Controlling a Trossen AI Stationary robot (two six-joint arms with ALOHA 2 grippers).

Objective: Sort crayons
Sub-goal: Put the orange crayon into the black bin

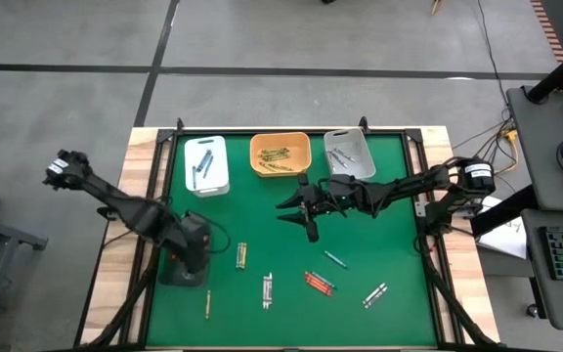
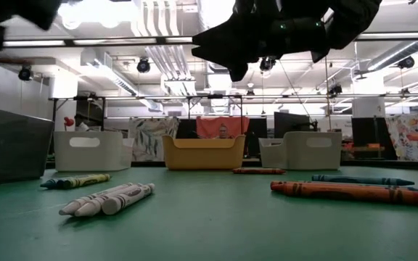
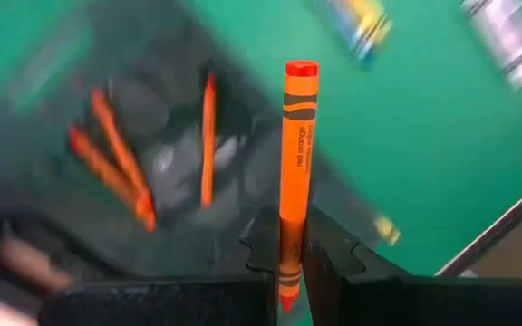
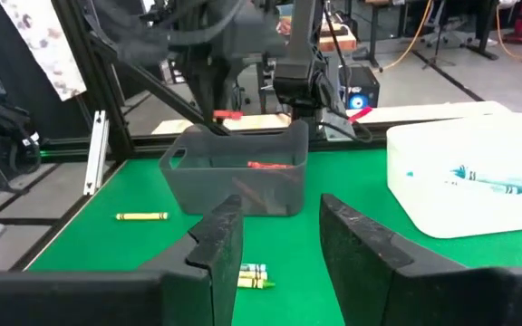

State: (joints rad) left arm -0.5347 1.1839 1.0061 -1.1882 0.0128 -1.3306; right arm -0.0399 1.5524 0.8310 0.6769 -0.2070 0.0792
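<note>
Three orange crayons (image 3: 120, 158) lie in the dark bin (image 4: 238, 172); left pincer (image 3: 286, 249) grips another.

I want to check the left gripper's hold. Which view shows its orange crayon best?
The left wrist view: the orange crayon stands upright, pinched between the left gripper fingers. The right wrist view shows only a small red tip above the grey bin. The high and low views hide it.
</note>
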